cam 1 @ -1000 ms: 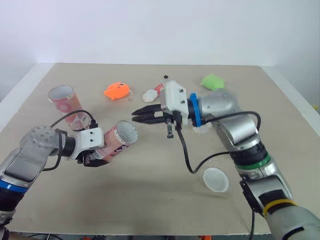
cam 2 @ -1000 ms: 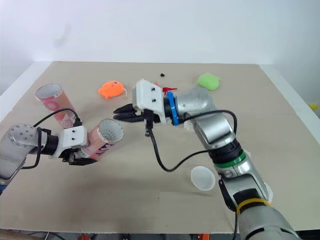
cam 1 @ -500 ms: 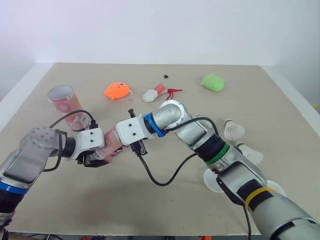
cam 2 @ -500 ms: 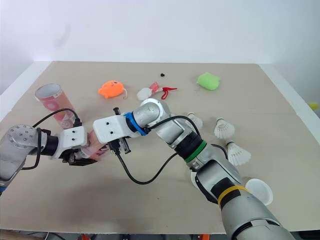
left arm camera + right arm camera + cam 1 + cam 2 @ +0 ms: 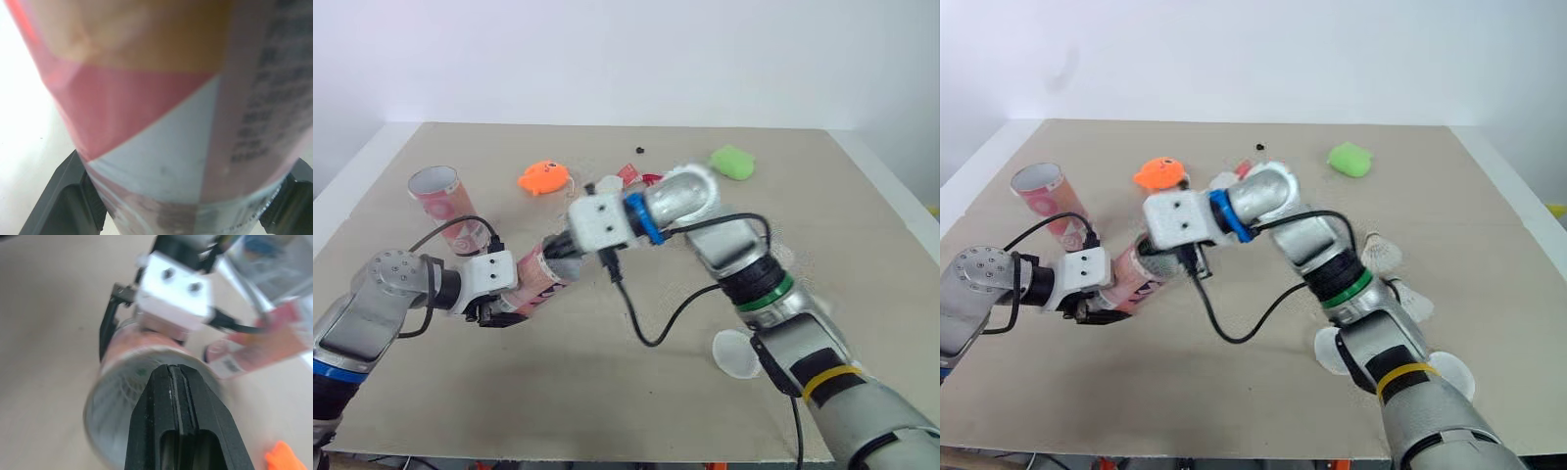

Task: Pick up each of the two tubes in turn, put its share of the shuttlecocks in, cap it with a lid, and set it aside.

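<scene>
My left gripper (image 5: 495, 309) is shut on a pink tube (image 5: 534, 282), holding it tilted above the table with its open mouth toward the right arm. The tube (image 5: 161, 122) sits between the two left fingers (image 5: 63, 196). My right gripper (image 5: 560, 255) is shut, with its tips right at the tube's mouth (image 5: 122, 396); white feathers show inside. A second pink tube (image 5: 439, 204) stands upright at the left. Two loose shuttlecocks (image 5: 1383, 253) (image 5: 1412, 298) lie right of the right arm. A white lid (image 5: 735, 352) lies near the front, and another lid (image 5: 1451, 370) beside the forearm.
An orange toy (image 5: 543, 178), a green object (image 5: 732, 162), a small white and red item (image 5: 625, 176) and a black speck (image 5: 638, 150) lie toward the back of the table (image 5: 607, 392). Cables hang from both wrists.
The right gripper went from short of the tube to deep at its mouth, and now has drawn back and up slightly. The left gripper keeps the tube in place.
</scene>
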